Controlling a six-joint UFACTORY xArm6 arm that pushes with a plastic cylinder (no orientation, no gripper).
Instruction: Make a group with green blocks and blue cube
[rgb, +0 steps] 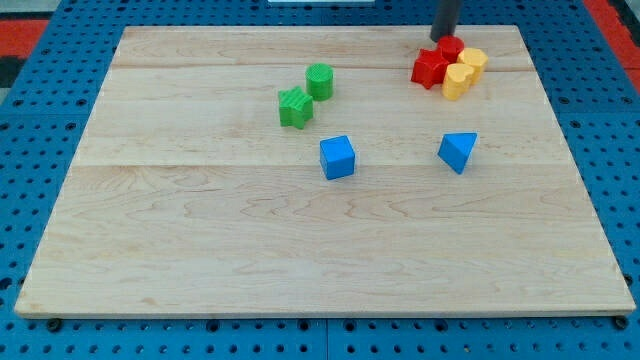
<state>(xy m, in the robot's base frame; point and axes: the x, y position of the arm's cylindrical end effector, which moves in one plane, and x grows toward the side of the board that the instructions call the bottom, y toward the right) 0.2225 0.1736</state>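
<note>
Camera view shows a wooden surface (200, 250) with small blocks on it. Two green blocks sit close together near the middle top: a green cylinder (319, 81) and a green star-like block (295, 107). The blue cube (337, 157) sits just below them, a little apart. A blue triangle block (458, 151) lies to the view's right. My tip (441, 41) is at the view's top right, beside the red blocks (436, 62) and yellow blocks (464, 73). It is far from the green ones. It is a plain rod and holds nothing.
</note>
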